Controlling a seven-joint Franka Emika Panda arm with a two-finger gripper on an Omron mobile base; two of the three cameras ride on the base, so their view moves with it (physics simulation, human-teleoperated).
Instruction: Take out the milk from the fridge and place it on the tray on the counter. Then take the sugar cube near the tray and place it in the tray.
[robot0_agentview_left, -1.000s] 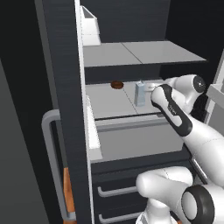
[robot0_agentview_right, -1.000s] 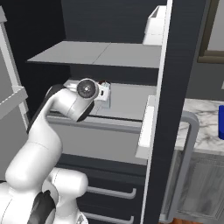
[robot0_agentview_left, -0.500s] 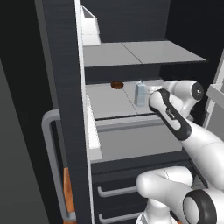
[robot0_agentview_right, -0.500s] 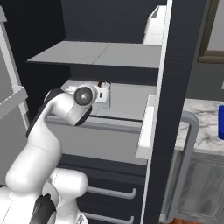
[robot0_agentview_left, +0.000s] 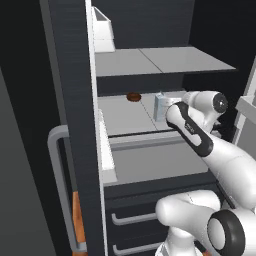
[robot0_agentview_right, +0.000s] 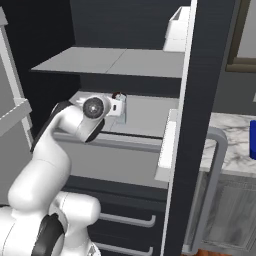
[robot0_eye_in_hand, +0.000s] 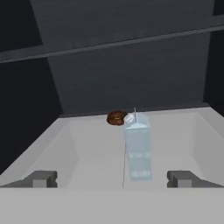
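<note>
Milk, a small pale grey-white gabled carton (robot0_eye_in_hand: 138, 146), stands upright on the pale grey fridge shelf (robot0_eye_in_hand: 92, 153), untouched. The robot's fingers (robot0_eye_in_hand: 113, 178) are spread wide and empty just before it. Grasping, carrying to the blue tray (robot0_agentview_right: 252, 140), and the sugar cube all remain.

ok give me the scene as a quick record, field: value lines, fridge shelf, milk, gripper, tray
fridge: open fridge, pale grey shelves inside
milk: milk upright on the middle shelf
other item on shelf: round brown disc behind the carton, toward the back wall
gripper: gripper open, level with the shelf, carton ahead of its fingertips, not held
tray: blue tray at the edge of the right base view, on the counter
task stage: milk not yet gripped
</note>
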